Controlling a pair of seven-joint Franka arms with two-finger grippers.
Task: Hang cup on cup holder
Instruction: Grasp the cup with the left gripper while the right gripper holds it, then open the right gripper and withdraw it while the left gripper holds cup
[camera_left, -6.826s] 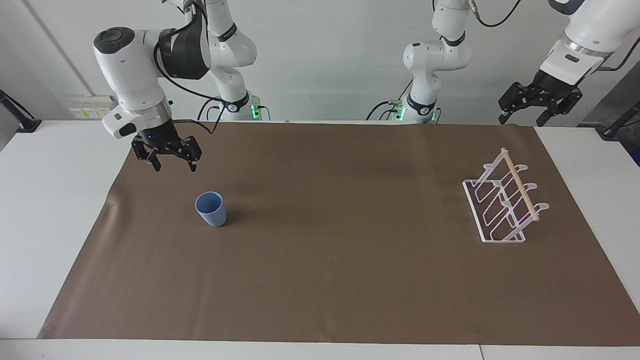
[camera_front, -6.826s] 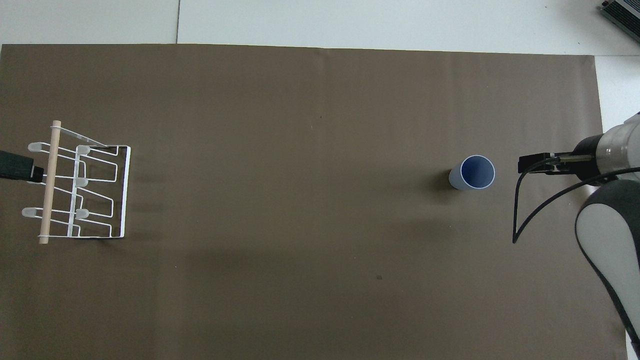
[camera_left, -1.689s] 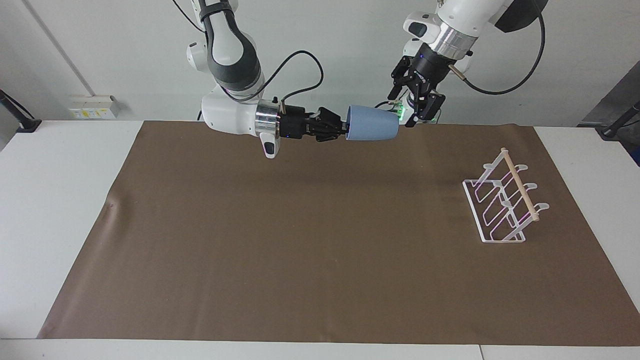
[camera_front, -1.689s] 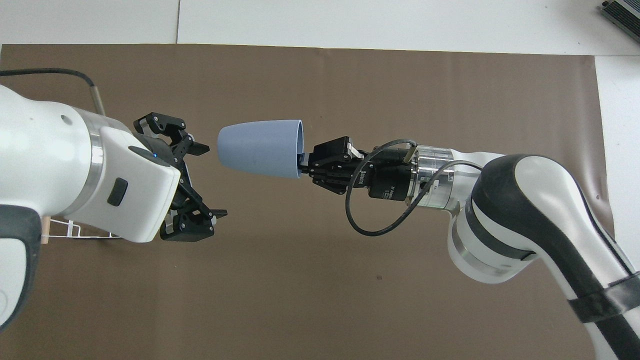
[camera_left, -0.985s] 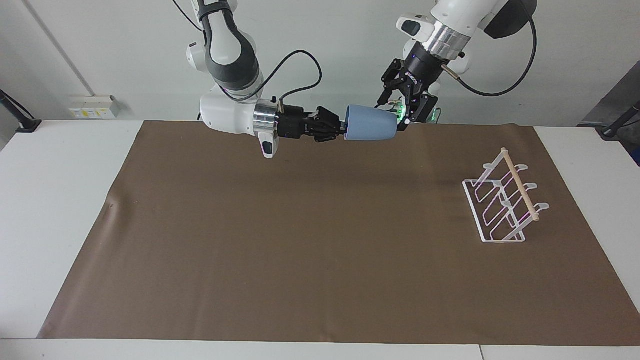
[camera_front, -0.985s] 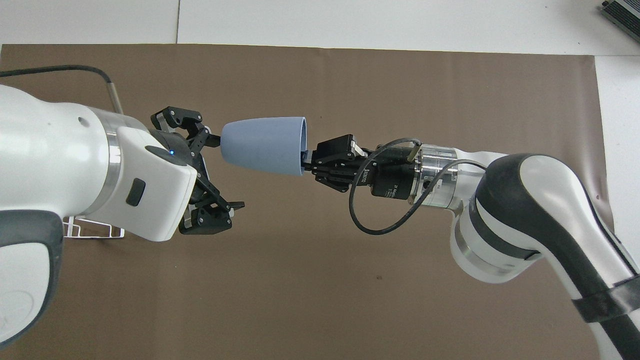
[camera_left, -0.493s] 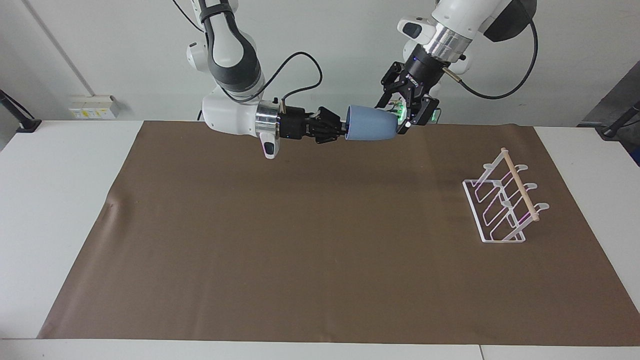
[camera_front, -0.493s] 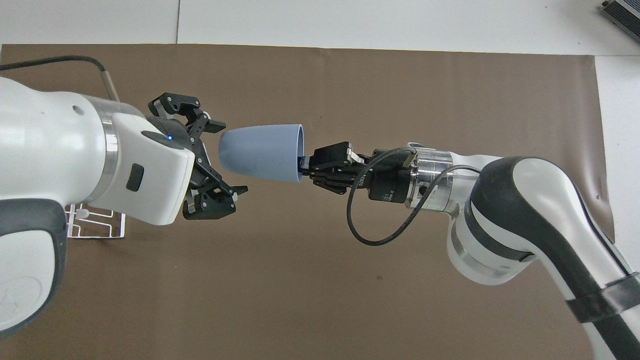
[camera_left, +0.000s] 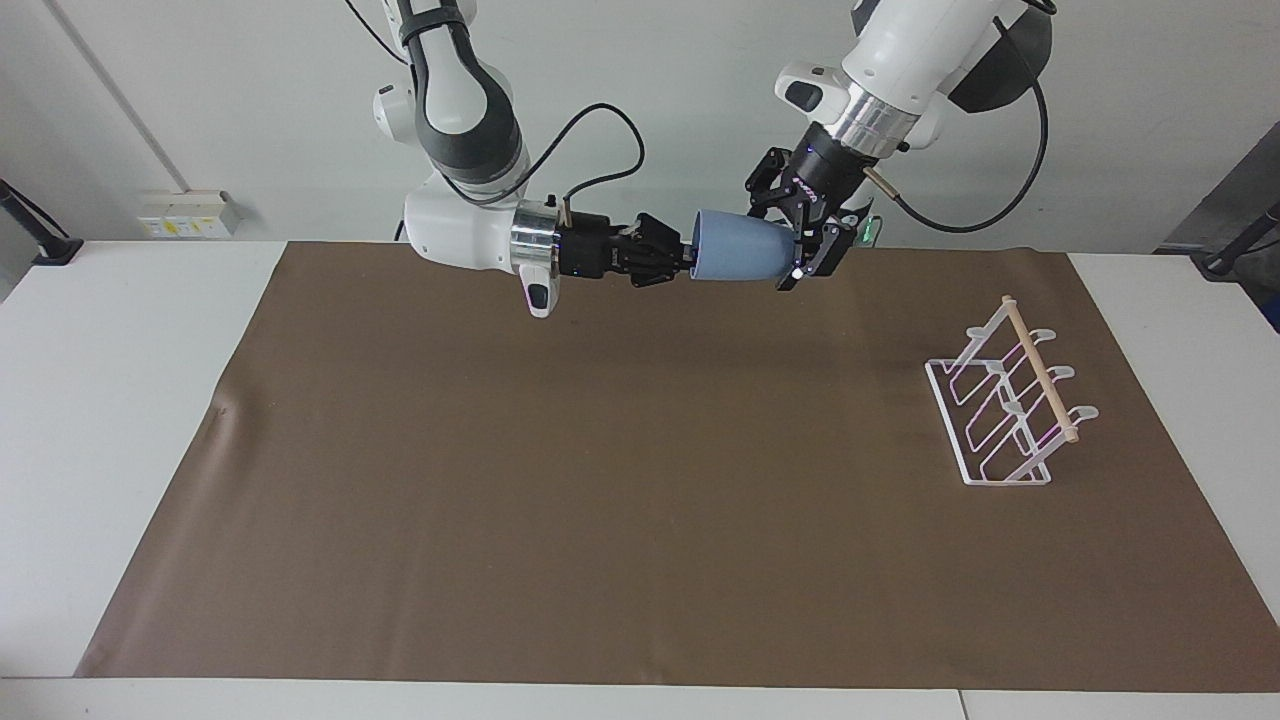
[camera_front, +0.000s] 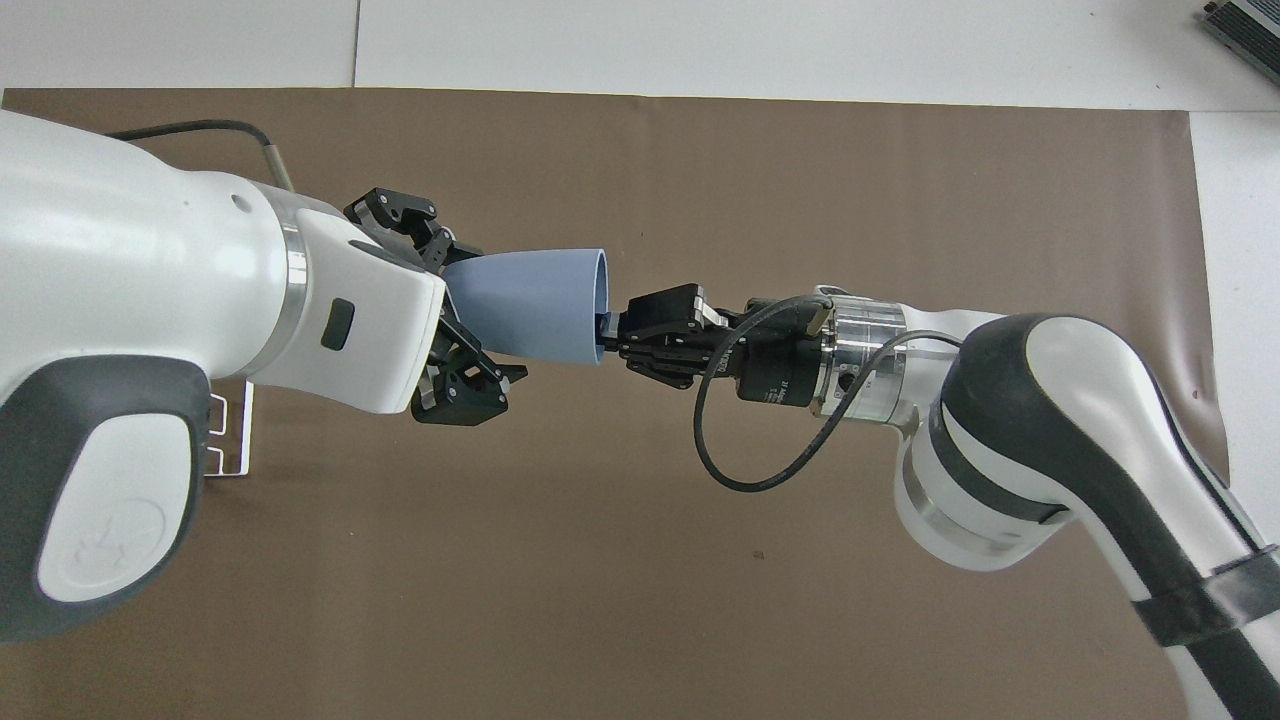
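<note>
Handover midair: right tool (camera_left: 686, 258) clamped on the cup (camera_left: 742, 259) rim, cup sideways over the bench. Left tool (camera_left: 800, 235) spread wide around its base. Imo squeeze first, then let go (rack (camera_left: 1007, 400) w/ nothing on it yet).

The light-blue cup (camera_left: 738, 246) lay on its side in the air, its base toward the left arm's end, plain and handleless, tapering to that base. The white wire cup holder (camera_left: 1005, 400) stood slanted near the left arm's end, a light wooden rod (camera_left: 1040, 372) along its top.
</note>
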